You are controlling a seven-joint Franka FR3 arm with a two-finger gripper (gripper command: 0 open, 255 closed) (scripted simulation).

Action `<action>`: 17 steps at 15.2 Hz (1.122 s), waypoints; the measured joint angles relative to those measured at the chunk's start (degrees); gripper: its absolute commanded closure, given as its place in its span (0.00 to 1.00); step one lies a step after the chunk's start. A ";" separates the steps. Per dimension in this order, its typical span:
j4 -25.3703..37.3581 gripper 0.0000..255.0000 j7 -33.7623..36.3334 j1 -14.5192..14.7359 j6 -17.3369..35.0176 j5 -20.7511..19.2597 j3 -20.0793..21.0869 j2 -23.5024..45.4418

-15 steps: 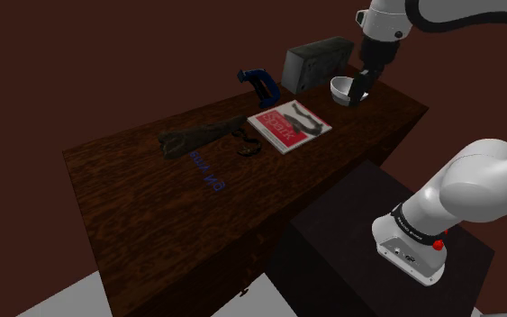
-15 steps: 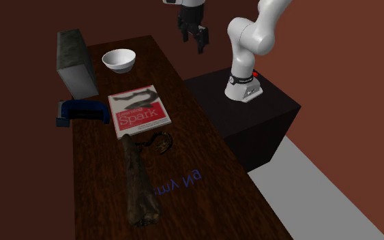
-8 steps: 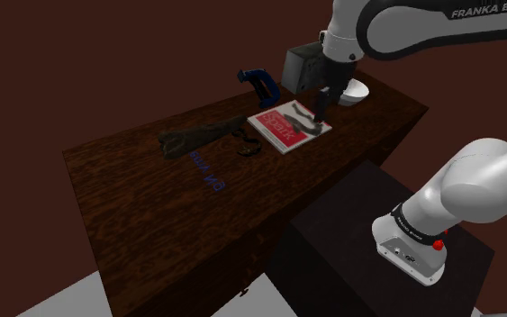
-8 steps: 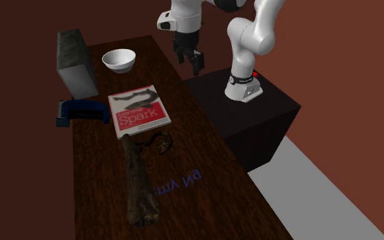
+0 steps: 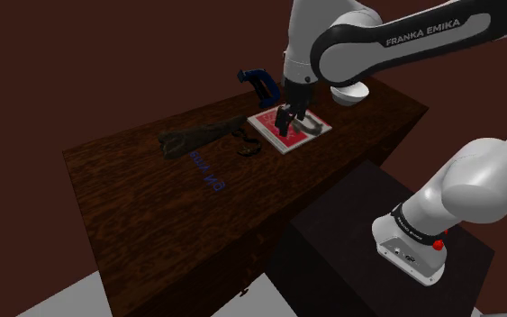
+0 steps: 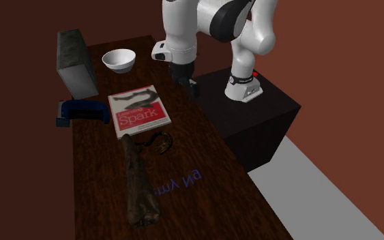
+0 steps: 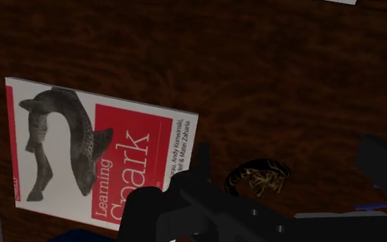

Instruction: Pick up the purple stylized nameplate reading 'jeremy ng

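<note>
The purple nameplate (image 5: pixel 208 173) lies flat on the dark wooden table (image 5: pixel 134 194), in thin raised letters near the front edge; it also shows as the nameplate (image 6: pixel 181 182). My gripper (image 5: pixel 285 124) hangs over the red and white book (image 5: pixel 296 131), well to the shoulder view's right of the nameplate. In the second exterior view the gripper (image 6: pixel 192 84) is above the table's edge beside the book (image 6: pixel 138 109). Its black fingers (image 7: pixel 202 163) stand apart, open, with nothing between them.
A long dark bark-like piece (image 6: pixel 140 183) lies beside the nameplate, with a small coiled object (image 6: pixel 159 143) between it and the book. A blue clamp (image 6: pixel 82 110), a grey box (image 6: pixel 74 60) and a white bowl (image 6: pixel 119 59) stand at the far end.
The arm has swung from beside the white bowl toward the table's middle and lowered. The gripper now hangs over the book. Nothing on the table has moved.
</note>
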 measured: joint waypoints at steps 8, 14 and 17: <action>10.07 0.00 9.33 1.70 7.46 -5.33 4.13 17.30; 20.04 0.00 15.83 4.91 10.32 -11.07 4.52 30.35; 26.98 0.00 18.36 7.25 10.39 -13.83 3.88 37.40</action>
